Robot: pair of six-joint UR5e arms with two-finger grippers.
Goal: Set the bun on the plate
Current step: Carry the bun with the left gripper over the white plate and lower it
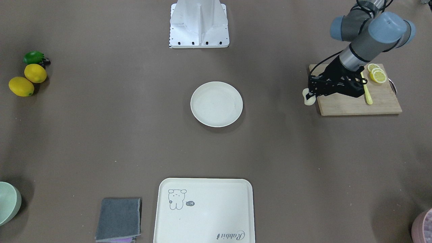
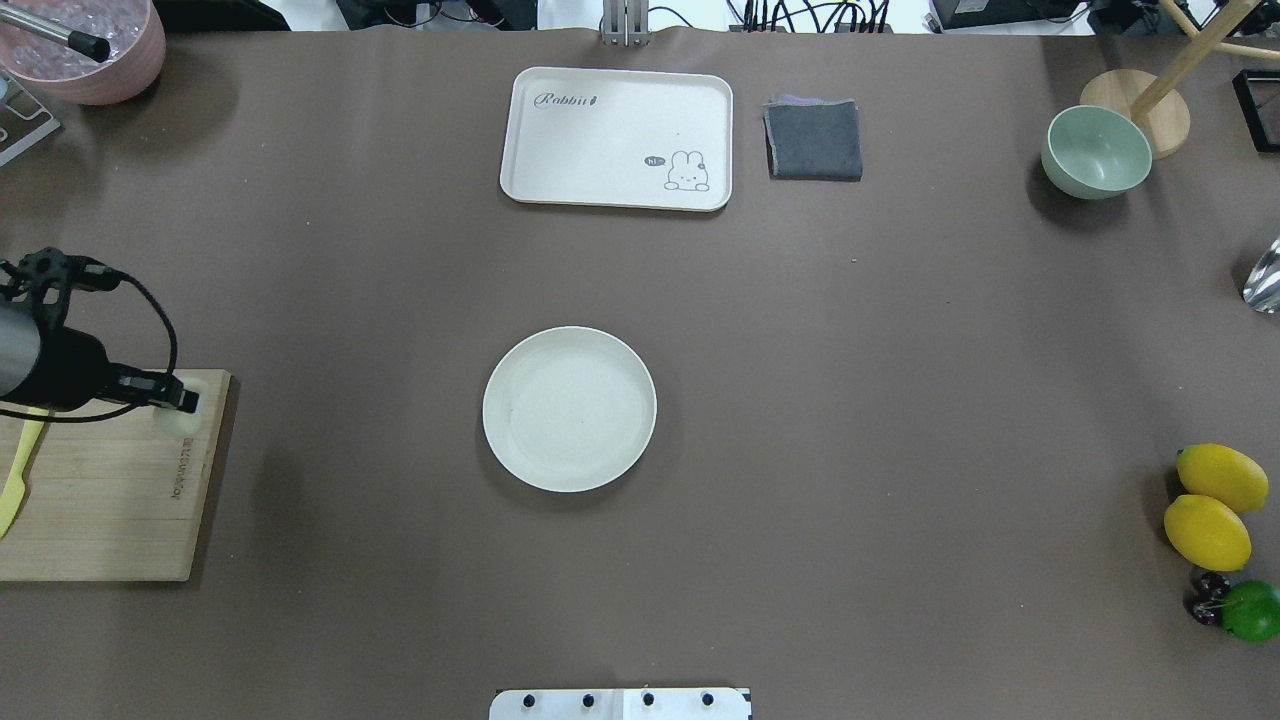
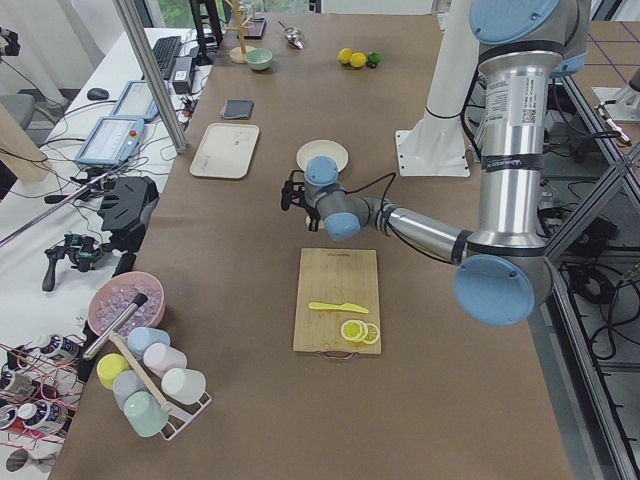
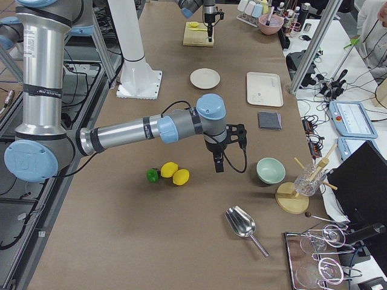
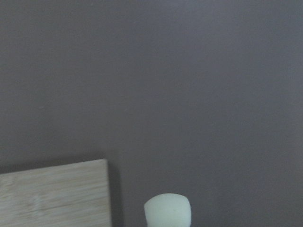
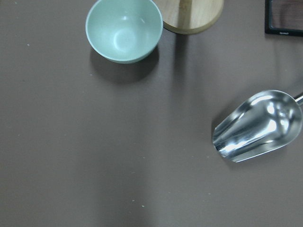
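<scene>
The bun (image 1: 307, 99), a small pale cream lump, is pinched in my left gripper (image 1: 310, 95), which is shut on it just off the corner of the wooden cutting board (image 1: 351, 103). In the overhead view the bun (image 2: 180, 416) shows under the black fingertips (image 2: 186, 399). The left wrist view has the bun (image 5: 168, 211) at its bottom edge, over the brown table beside the board corner. The round cream plate (image 1: 216, 104) lies bare at mid-table, well apart from the bun. My right gripper (image 4: 217, 163) hangs over the table near the lemons; it is open.
On the board lie lemon slices (image 1: 377, 74) and a yellow knife (image 1: 367, 91). A rabbit-drawing tray (image 1: 204, 209) and grey cloth (image 1: 118, 218) sit across from the robot. Whole lemons (image 1: 27, 79), a green bowl (image 2: 1096, 150) and a metal scoop (image 6: 258, 125) are on my right side.
</scene>
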